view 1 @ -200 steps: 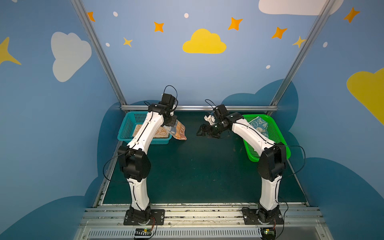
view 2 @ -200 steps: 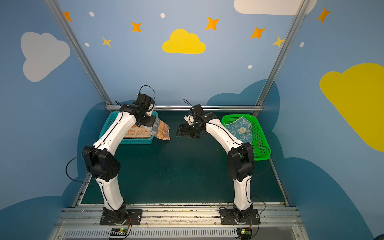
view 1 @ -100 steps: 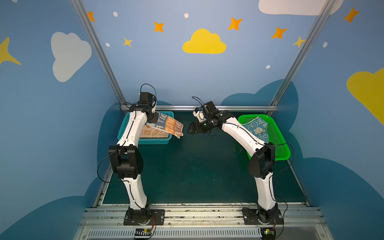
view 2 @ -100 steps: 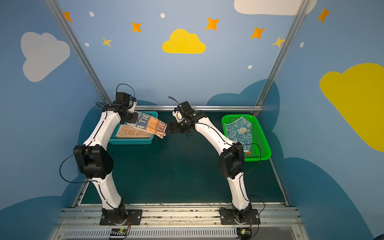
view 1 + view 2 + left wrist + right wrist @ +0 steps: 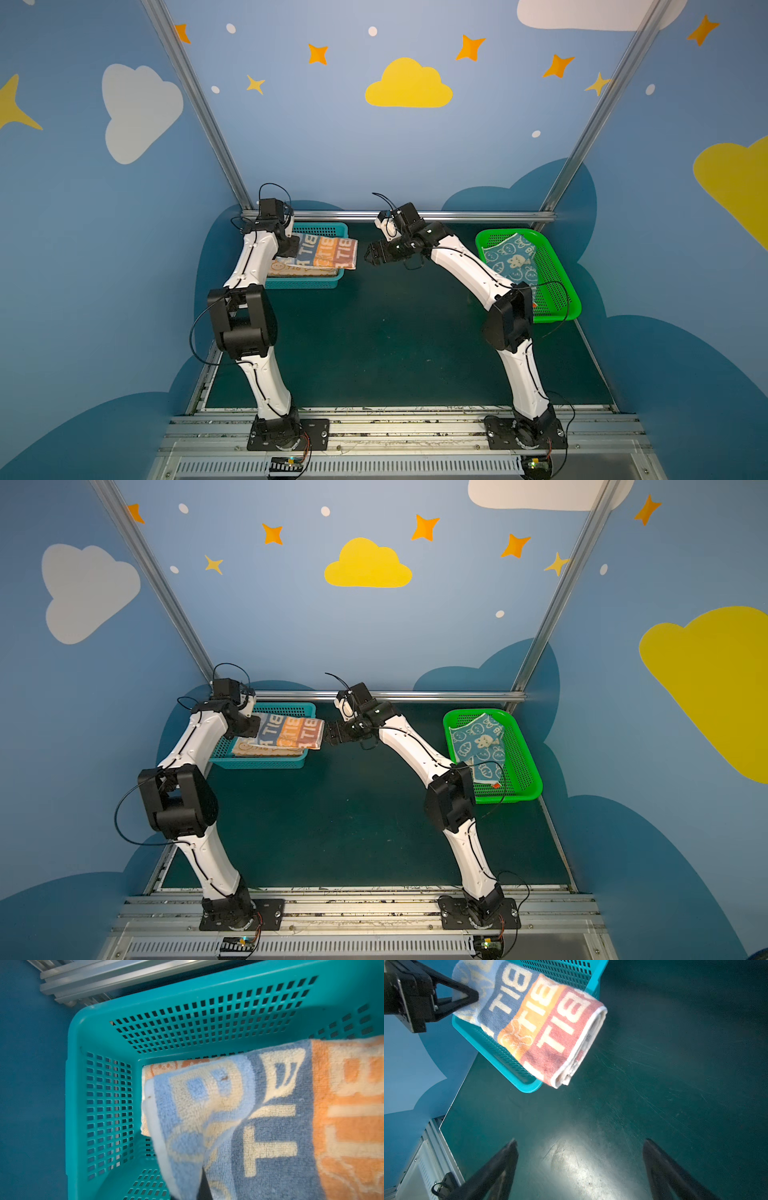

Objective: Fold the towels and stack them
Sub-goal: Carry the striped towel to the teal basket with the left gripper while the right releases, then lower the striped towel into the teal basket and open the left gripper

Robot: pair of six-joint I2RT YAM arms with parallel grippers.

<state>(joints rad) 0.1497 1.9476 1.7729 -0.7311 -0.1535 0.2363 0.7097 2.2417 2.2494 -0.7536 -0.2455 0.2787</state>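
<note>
Two fingers of our L gripper (image 5: 475, 997) were pinched shut on one end of the striped towel (image 5: 546, 1022). It looked folded, w/ the letters on top. It hung over the teal basket (image 5: 320, 227), and its free end stuck out past the rim toward the middle. We couldn't tell if it touched the rim.

Under it, inside that basket, lay the orange-cream towel (image 5: 291, 270), folded flat.

Our R gripper (image 5: 580, 1142) had its fingers spread wide & held nothing. It hung over the dark table (image 5: 374, 332), just beside the towel's free end.

Far off on the R side, the blue-cream towel (image 5: 513, 259) lay loose & not folded in the green basket (image 5: 559, 286).

We think we were approx. halfway: one towel down, one folded but not yet set on the stack. The blue one was left to fold & stack.
</note>
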